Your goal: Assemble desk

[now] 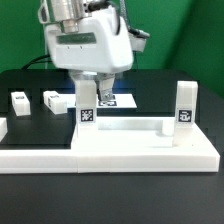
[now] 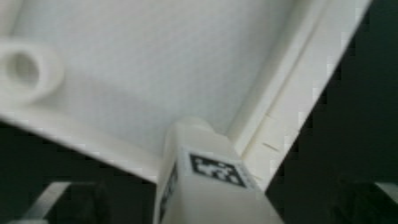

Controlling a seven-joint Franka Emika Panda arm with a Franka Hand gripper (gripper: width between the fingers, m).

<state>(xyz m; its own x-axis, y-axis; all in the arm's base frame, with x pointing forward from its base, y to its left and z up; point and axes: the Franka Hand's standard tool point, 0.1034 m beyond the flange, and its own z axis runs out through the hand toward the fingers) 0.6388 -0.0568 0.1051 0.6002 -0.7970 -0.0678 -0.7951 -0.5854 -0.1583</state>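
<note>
The white desk tabletop (image 1: pixel 140 148) lies flat at the front of the black table, rims up. One white leg (image 1: pixel 184 103) stands upright on its corner at the exterior view's right. My gripper (image 1: pixel 88 90) is open around a second tagged leg (image 1: pixel 87 108) that stands upright at the tabletop's far corner toward the exterior view's left. In the wrist view the leg (image 2: pixel 214 175) sits between my dark fingers (image 2: pixel 80 203), over the tabletop (image 2: pixel 160 70) beside its raised rim (image 2: pixel 294 80). A round hole (image 2: pixel 18 68) shows in the slab. The leg touches the slab.
Two loose white legs (image 1: pixel 20 101) (image 1: pixel 52 100) lie on the black table at the exterior view's left. The marker board (image 1: pixel 118 100) lies behind the gripper. The table's front edge is out of view.
</note>
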